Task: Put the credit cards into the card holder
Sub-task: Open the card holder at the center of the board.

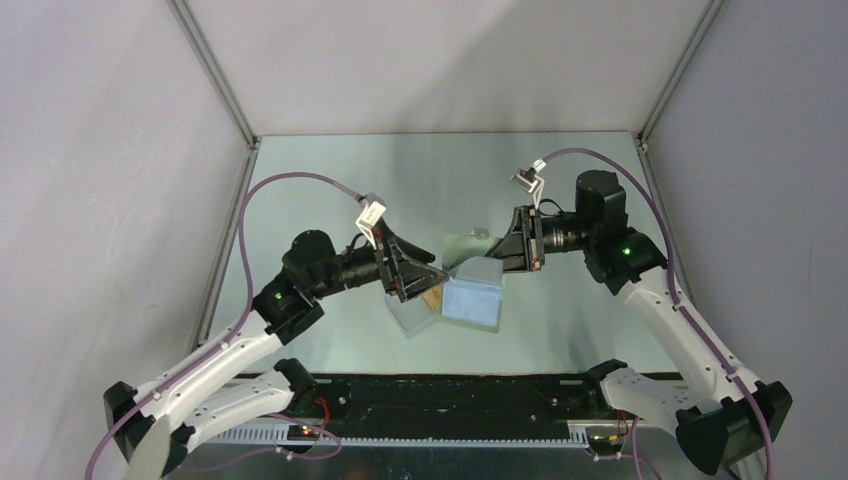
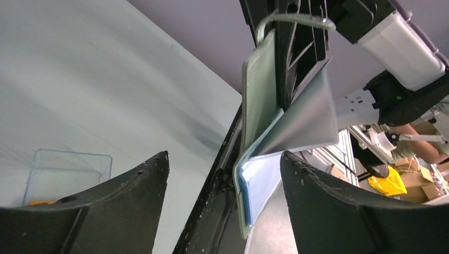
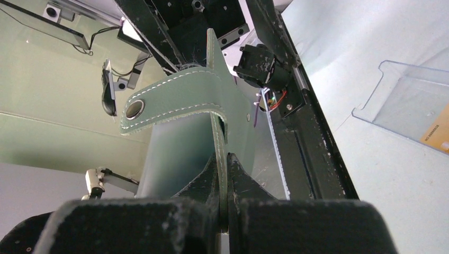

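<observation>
The grey-green card holder [image 1: 474,292] hangs open above the table middle, its light blue inside facing up. My right gripper [image 1: 522,250] is shut on its right edge. The right wrist view shows the jaws [image 3: 223,159] pinching a wallet flap, with the snap tab [image 3: 159,106] curling left. My left gripper [image 1: 425,283] is open and empty just left of the holder. In the left wrist view the holder [image 2: 259,106] stands on edge between the spread fingers [image 2: 225,164]. An orange credit card [image 1: 433,296] lies in a clear box [image 1: 412,316]. It also shows in the wrist views [image 2: 39,202] [image 3: 437,135].
The clear plastic box [image 2: 63,169] [image 3: 407,106] sits on the table below my left gripper. Metal frame posts and grey walls bound the table at left, right and back. The black base rail [image 1: 450,400] runs along the near edge.
</observation>
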Controlling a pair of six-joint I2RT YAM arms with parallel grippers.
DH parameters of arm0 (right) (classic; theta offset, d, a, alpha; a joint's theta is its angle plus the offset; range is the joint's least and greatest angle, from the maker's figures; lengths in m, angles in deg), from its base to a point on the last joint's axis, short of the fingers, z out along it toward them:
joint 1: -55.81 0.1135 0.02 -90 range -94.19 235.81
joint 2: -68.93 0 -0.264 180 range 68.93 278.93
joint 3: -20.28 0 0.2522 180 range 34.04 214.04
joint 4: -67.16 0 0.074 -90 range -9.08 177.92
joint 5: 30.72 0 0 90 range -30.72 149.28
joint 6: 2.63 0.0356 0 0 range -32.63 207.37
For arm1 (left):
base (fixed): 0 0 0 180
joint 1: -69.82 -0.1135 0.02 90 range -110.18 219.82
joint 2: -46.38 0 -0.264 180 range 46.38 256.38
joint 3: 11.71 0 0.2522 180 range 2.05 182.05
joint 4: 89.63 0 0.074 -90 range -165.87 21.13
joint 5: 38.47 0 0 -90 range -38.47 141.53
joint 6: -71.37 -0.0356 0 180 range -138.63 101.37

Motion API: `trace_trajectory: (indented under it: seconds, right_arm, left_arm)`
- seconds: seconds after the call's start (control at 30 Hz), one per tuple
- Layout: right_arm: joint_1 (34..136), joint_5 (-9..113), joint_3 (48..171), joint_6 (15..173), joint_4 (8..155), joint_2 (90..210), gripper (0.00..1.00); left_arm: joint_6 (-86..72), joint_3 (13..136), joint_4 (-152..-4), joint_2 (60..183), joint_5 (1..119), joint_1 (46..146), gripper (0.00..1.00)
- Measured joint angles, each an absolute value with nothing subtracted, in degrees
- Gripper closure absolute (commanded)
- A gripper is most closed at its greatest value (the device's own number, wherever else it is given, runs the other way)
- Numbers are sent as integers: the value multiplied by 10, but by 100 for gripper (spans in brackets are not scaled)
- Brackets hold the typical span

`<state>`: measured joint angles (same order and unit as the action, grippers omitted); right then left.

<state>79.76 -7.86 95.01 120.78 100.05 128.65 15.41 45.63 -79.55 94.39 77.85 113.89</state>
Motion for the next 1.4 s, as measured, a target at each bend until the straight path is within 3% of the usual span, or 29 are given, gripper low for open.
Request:
trace_trajectory:
  seconds: [0.27, 0.67, 0.87, 1.0, 1.1, 1.13, 1.2, 1.3, 1.37, 1.4]
  right_arm:
    - [800, -74, 950, 1213, 1008, 1296, 100]
    - [800, -57, 950, 1261, 1012, 1323, 99]
    - [801, -57, 949, 1286, 999, 1325, 93]
    - [802, -58, 949, 1297, 990, 1325, 88]
    - [804, -61, 949, 1303, 986, 1325, 84]
    - [805, -62, 949, 1305, 985, 1325, 83]
    - [805, -62, 949, 1307, 984, 1325, 82]
    - [804, -62, 949, 1309, 983, 1325, 74]
    - [804, -62, 949, 1309, 982, 1325, 60]
    - [803, -61, 949, 1310, 981, 1325, 48]
  left_arm:
    - [184, 454, -847, 948, 761, 1139, 32]
    - [211, 439, -889, 969, 787, 1139, 30]
    - [227, 439, -911, 994, 803, 1139, 35]
    - [236, 436, -925, 1011, 815, 1139, 49]
    - [242, 436, -934, 1020, 824, 1139, 73]
    - [247, 436, -937, 1022, 826, 1139, 86]
    - [253, 436, -943, 1025, 833, 1139, 98]
    - [257, 435, -955, 1026, 841, 1139, 100]
    - [260, 431, -961, 1026, 845, 1139, 100]
    - [262, 429, -963, 1026, 847, 1139, 100]
